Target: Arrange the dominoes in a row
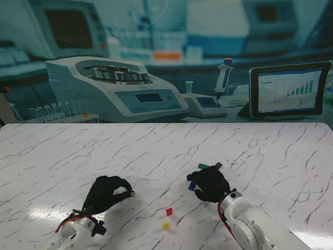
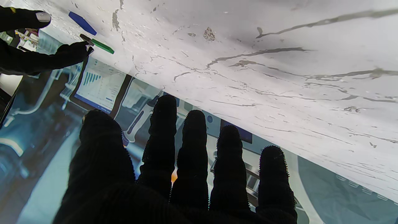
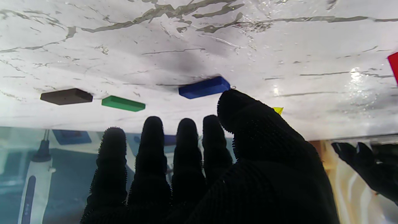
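Five small dominoes lie flat on the marble table. A green one and a dark brown one lie just beyond my right hand. A blue one lies at that hand's left edge. In the right wrist view the brown, green and blue dominoes lie beyond the spread fingers, the thumb tip right beside the blue one. The hand holds nothing. A red domino and a yellow one lie nearer to me, between the hands. My left hand hovers open to the left, fingers apart.
The table's far edge meets a printed lab backdrop showing a centrifuge, a pipette and a tablet. The left wrist view catches my right hand beside the blue and green dominoes.
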